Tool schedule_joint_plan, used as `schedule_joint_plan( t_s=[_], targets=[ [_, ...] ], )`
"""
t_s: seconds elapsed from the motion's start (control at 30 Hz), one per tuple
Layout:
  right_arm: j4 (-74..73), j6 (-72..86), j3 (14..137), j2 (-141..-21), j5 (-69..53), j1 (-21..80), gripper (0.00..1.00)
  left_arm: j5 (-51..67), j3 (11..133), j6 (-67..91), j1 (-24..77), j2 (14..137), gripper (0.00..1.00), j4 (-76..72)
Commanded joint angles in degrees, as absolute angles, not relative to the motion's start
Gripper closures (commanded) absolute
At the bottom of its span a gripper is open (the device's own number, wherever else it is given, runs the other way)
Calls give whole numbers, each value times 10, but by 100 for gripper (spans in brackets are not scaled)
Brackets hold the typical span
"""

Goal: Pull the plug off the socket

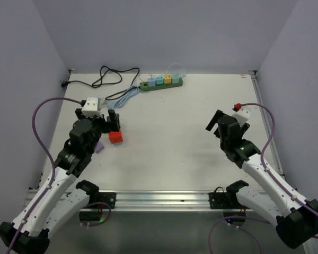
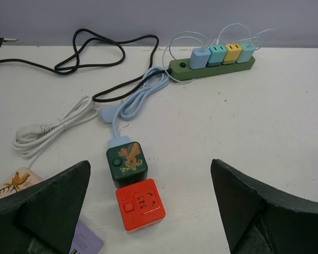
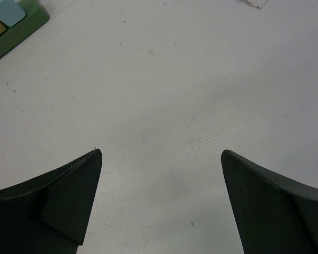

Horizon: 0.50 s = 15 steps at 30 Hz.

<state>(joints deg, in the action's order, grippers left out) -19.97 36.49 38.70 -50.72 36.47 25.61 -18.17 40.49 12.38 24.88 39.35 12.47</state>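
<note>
Black left claw (image 2: 150,163) and right claw (image 3: 161,153) hover agape.

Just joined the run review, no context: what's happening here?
Nothing is gripped yet. The dark green power strip lies at the far edge of the table with four coloured plugs in it. The left tool is open, hanging by a red cube socket and a dark green cube, well short of the strip. The right tool is open above bare table, the strip's end just in its view.
</note>
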Motion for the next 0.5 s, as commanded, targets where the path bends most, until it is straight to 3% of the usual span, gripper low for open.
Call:
schedule_joint_plan(
  t_s=[0.0, 0.3, 0.47],
  targets=[
    [-213, 387, 408, -498, 347, 259, 1, -178, 417, 127, 251, 395, 0, 117],
    [-156, 302, 342, -424, 248, 259, 1, -202, 423, 139, 251, 388, 0, 131],
    [-63, 258, 295, -384, 88, 260, 1, -236, 422, 142, 250, 363, 0, 134]
  ],
)
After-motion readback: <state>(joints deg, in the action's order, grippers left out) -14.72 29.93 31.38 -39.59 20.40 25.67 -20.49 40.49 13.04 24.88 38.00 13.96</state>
